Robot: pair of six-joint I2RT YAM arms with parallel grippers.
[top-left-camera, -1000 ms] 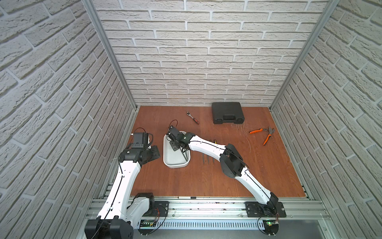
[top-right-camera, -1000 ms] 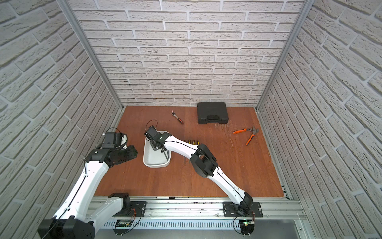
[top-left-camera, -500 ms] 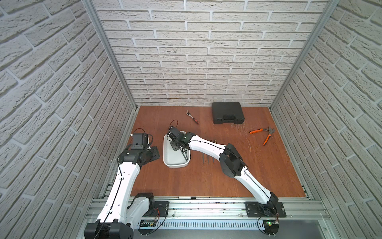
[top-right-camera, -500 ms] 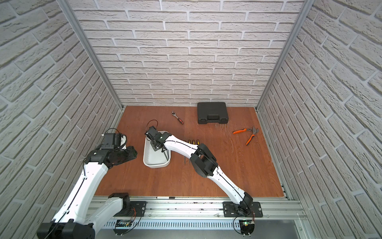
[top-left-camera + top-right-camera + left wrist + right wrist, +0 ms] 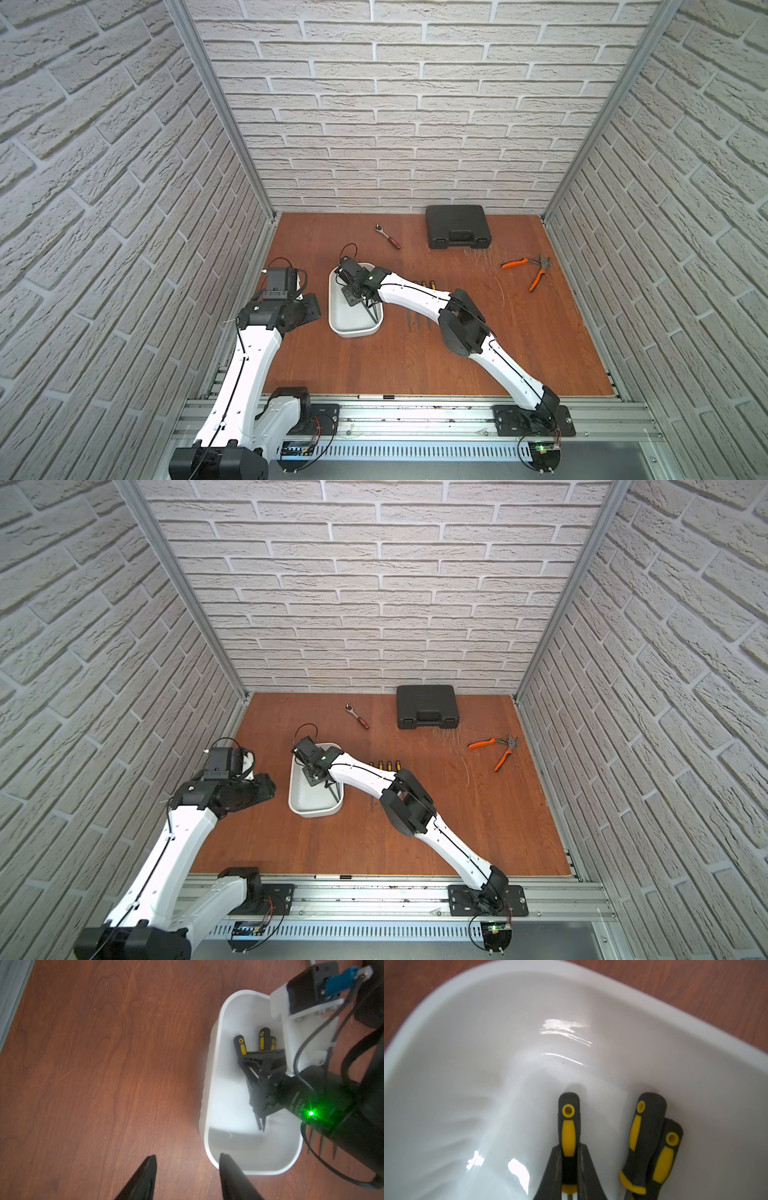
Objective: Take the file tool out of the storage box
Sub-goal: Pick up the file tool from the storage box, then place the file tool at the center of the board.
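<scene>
Inside white storage box (image 5: 488,1022), right hand (image 5: 569,1150) pinches black-yellow-handled file tool (image 5: 568,1118)

The right gripper (image 5: 569,1154) clamps its fingers (image 5: 551,1169) on a black-and-yellow file tool (image 5: 568,1113) inside the storage box (image 5: 477,1032); two more files (image 5: 646,1126) lie touching each other, just beside it.

Top views high, front, steeply down over everything; wrist cameras close above the shared storage box (image 5: 210,1076).

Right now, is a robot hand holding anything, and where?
The right hand grips a black-and-yellow-handled file by its handle; the left hand holds nothing.
</scene>
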